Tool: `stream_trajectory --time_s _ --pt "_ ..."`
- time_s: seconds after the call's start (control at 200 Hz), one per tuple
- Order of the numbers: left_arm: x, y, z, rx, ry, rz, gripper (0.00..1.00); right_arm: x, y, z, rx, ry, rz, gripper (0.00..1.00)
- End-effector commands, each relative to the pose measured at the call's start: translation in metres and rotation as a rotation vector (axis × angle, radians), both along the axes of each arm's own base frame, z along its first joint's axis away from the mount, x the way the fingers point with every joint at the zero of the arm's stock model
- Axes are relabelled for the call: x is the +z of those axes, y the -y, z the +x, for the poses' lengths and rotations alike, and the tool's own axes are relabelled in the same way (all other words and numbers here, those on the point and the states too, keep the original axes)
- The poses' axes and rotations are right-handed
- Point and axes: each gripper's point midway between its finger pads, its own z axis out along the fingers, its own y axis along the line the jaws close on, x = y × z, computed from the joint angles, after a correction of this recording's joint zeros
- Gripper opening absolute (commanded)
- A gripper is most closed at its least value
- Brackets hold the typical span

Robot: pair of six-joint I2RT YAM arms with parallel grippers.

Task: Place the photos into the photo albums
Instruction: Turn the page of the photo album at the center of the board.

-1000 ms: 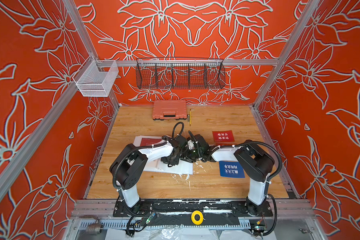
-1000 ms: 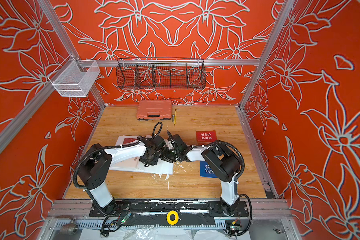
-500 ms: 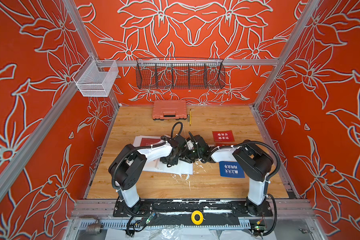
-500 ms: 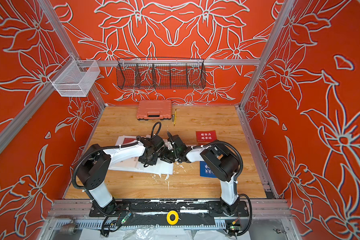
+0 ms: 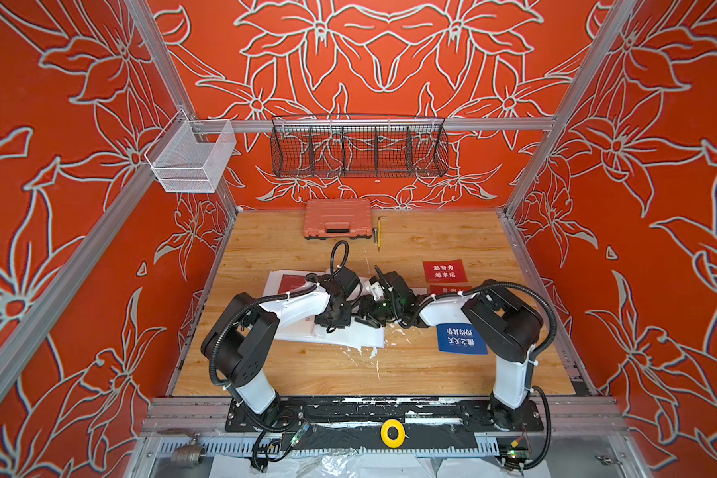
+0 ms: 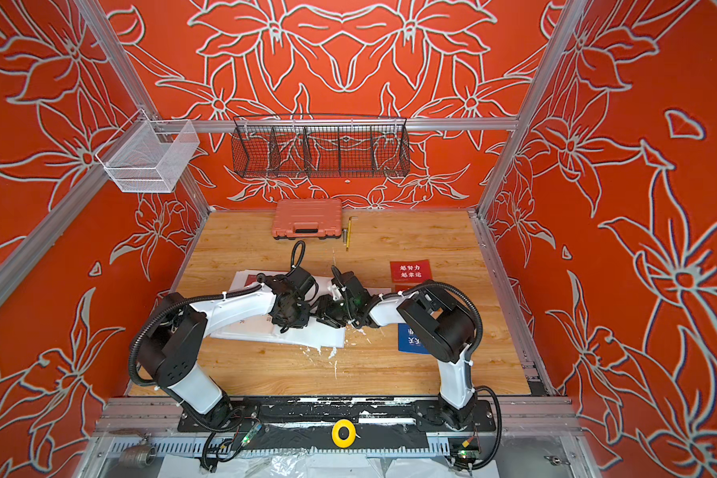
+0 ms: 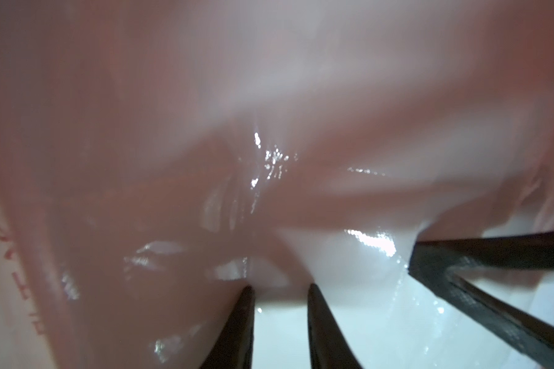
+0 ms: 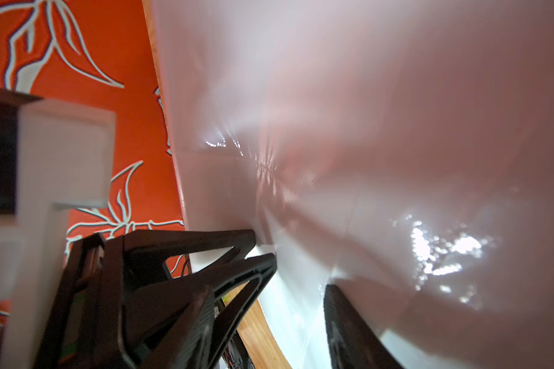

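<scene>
The photo album (image 5: 348, 337) lies open on the worktop (image 5: 348, 372), and both pincers meet over its right part. The left pincer (image 7: 280, 289) is nearly closed and nips the edge of a glossy sleeve page (image 7: 349, 255) that stands up off the album. The right pincer (image 5: 367, 316) is just beside it. One finger (image 8: 346, 322) shows against that film and the other is hidden, so I cannot tell how wide it stands.

Right of the album, a blue photo (image 5: 460, 339) sits half under the right arm (image 5: 501, 323). Beyond that, a second red photo (image 5: 448, 288) peeks out from behind the arm, and a red photo (image 5: 444, 271) just past it reads "越努力 越幸运". A third red photo (image 5: 292, 283) shows at the album's far left part. Farthest from the album are an orange case (image 5: 337, 218) and a yellow tool (image 5: 378, 234) beside it.
</scene>
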Motion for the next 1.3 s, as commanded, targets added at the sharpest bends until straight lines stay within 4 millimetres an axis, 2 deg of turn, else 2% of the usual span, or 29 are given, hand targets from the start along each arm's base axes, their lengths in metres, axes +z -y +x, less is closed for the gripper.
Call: stream_trajectory --time_s 0.0,0.235,0.4,0.641,0.921,1.146,1.296 --pt "-0.008 -0.002 -0.004 0.022 -0.021 -0.027 0.29 -0.024 0.011 -0.016 -0.003 -0.082 -0.083 0.58" --pt "-0.009 -0.003 -0.008 0.018 -0.029 -0.035 0.29 -0.027 0.001 -0.010 -0.002 -0.082 -0.050 0.58" --pt "-0.004 0.001 -0.007 0.009 -0.027 -0.054 0.29 -0.016 -0.010 0.000 -0.002 -0.057 0.003 0.58" --pt "0.014 0.002 -0.004 0.003 0.008 -0.072 0.30 0.002 -0.024 0.011 -0.001 -0.030 0.067 0.58" --pt "0.040 0.005 -0.002 -0.005 0.057 -0.102 0.33 0.024 -0.029 0.018 -0.004 0.005 0.104 0.58" --pt "0.059 -0.004 -0.005 0.005 0.090 -0.086 0.34 0.037 -0.037 0.024 0.002 0.014 0.148 0.58" --pt "0.073 -0.018 -0.011 0.028 0.122 -0.057 0.34 0.049 -0.044 0.030 0.011 0.032 0.166 0.58"
